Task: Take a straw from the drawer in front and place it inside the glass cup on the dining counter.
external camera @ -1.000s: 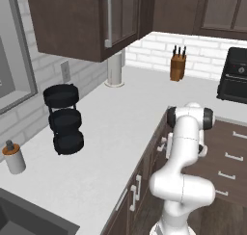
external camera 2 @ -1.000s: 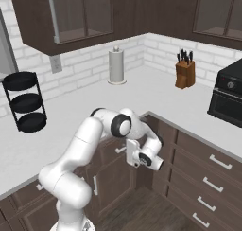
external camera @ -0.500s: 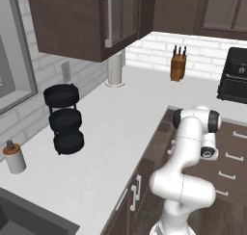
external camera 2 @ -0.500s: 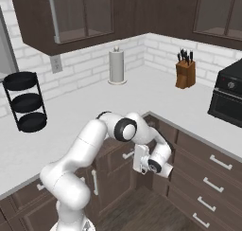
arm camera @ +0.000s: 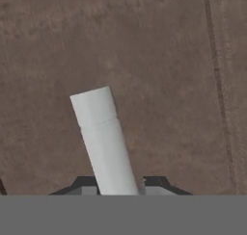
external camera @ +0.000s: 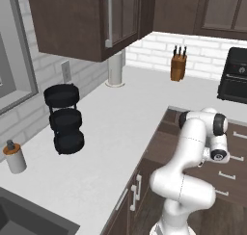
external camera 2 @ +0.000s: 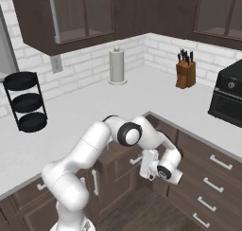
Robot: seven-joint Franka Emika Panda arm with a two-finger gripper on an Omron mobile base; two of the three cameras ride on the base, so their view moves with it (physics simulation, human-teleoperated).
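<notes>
Starting left of the knife block (external camera: pixel 178 63), a black three-tier rack (external camera: pixel 64 119) stands on the white desk (external camera: pixel 111 128), and nearer the block a paper towel roll (external camera: pixel 115 69) sits against the brick wall. Below and in front of the knife block, the arm folds down off the desk edge, carrying the gripper (external camera 2: pixel 149 164) low before the dark drawer fronts (external camera 2: pixel 208 178). In the hand view, a pale bar, the drawer handle, rises between the two dark tips over the brown wood drawer front, tilted slightly. The jaws stand narrow around it, apparently clamped on the handle, likely to pull the drawer open.
</notes>
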